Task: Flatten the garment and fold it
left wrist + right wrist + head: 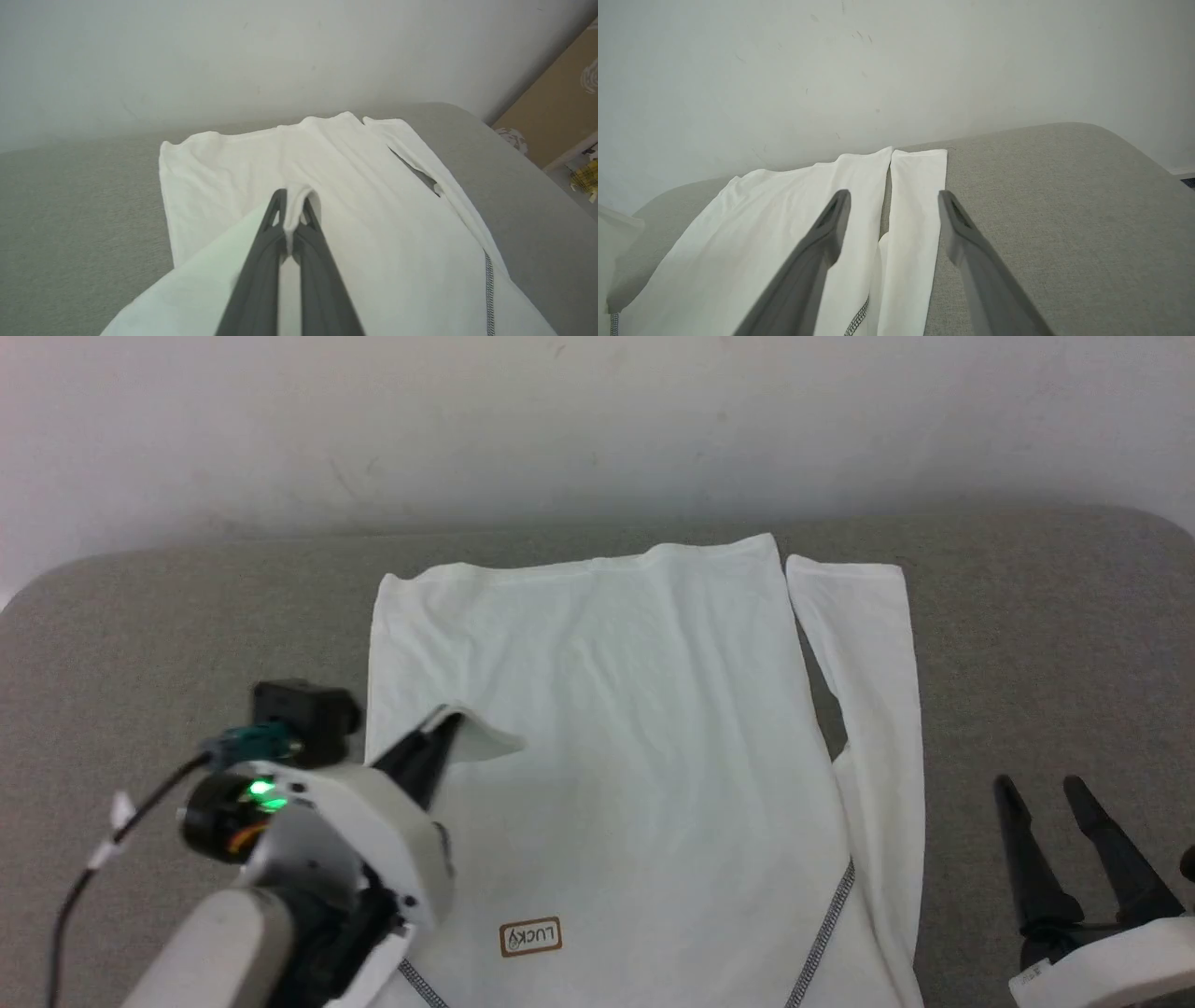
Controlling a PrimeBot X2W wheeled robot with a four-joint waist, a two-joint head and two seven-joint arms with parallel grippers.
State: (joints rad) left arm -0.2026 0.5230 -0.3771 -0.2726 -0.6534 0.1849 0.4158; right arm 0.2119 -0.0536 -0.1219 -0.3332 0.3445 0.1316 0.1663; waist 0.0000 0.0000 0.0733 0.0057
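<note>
- The left gripper [446, 726] is clamped on the cuff of the left sleeve [481, 737], with a pinch of white cloth between its 2 fingers [306, 219]. It holds the cuff over the left half of the garment [635, 728].
- From this grip the body spreads to the right and far. Its long axis runs near to far, so I judge that carrying the cuff further right would lay the sleeve across the body.
- The right gripper [1038, 784] hovers with its fingers apart and holds nothing. It is at the near right, beside the right sleeve [868, 691], and is the nearer arm for that sleeve.
- The garment lies mid-surface on the grey surface [1046, 644], its far edge close to the wall [597, 420].
- It is white, soft and mostly flat, with faint creases.
- The right sleeve lies straight along the body's right edge.
- At the near end are grey zigzag seams [826, 919] and the brown-bordered patch [530, 936].
</note>
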